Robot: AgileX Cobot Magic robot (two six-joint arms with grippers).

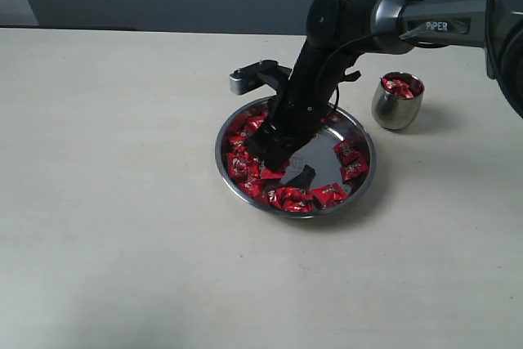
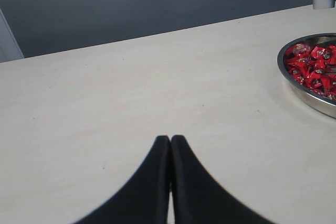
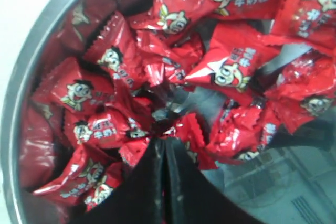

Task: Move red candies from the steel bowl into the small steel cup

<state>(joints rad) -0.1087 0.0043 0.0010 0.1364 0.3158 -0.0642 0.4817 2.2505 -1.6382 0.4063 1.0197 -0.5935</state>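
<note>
The steel bowl (image 1: 357, 179) sits mid-table with red candies (image 1: 243, 165) spread round its floor. My right gripper (image 1: 274, 151) reaches down into the bowl's left half. In the right wrist view its jaws (image 3: 164, 140) are pressed together in the pile, and the crimped wrapper edge of a red candy (image 3: 181, 129) is pinched at the tips. The small steel cup (image 1: 398, 105) stands upright to the right of the bowl and holds a few red candies (image 1: 402, 85). My left gripper (image 2: 170, 139) is shut and empty over bare table, left of the bowl (image 2: 310, 100).
The right arm (image 1: 425, 22) comes in from the upper right, passing above the cup. Its wrist camera (image 1: 245, 79) juts out over the bowl's far rim. A pale tabletop (image 1: 106, 202) surrounds the bowl.
</note>
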